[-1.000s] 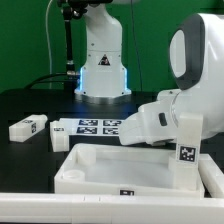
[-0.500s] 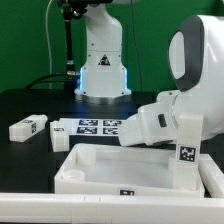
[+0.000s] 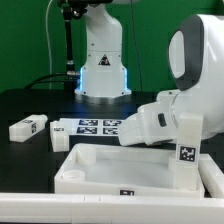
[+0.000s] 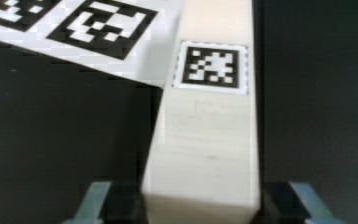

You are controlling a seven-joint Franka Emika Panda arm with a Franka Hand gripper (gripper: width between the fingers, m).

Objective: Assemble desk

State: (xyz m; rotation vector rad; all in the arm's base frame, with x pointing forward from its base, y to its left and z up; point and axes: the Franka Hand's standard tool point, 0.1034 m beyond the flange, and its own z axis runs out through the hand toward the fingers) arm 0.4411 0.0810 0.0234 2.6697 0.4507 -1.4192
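In the wrist view a white desk leg (image 4: pixel 202 130) with a square tag lies on the black table, one end over a corner of the marker board (image 4: pixel 69 25). My gripper (image 4: pixel 201 203) is shut on the leg, with a finger (image 4: pixel 101 203) against each long side. In the exterior view the desk top (image 3: pixel 120 168) lies rim up at the front. An upright leg (image 3: pixel 187 150) stands at the top's corner on the exterior view's right. My hand (image 3: pixel 150 125) reaches down behind the top's far rim, and its fingertips and the held leg are hidden there.
Two loose legs (image 3: pixel 30 127) (image 3: pixel 58 133) lie on the table at the exterior view's left. The marker board (image 3: pixel 95 126) lies flat behind the desk top. The arm's base (image 3: pixel 103 70) stands at the back. The arm's big white link (image 3: pixel 198 60) fills the right.
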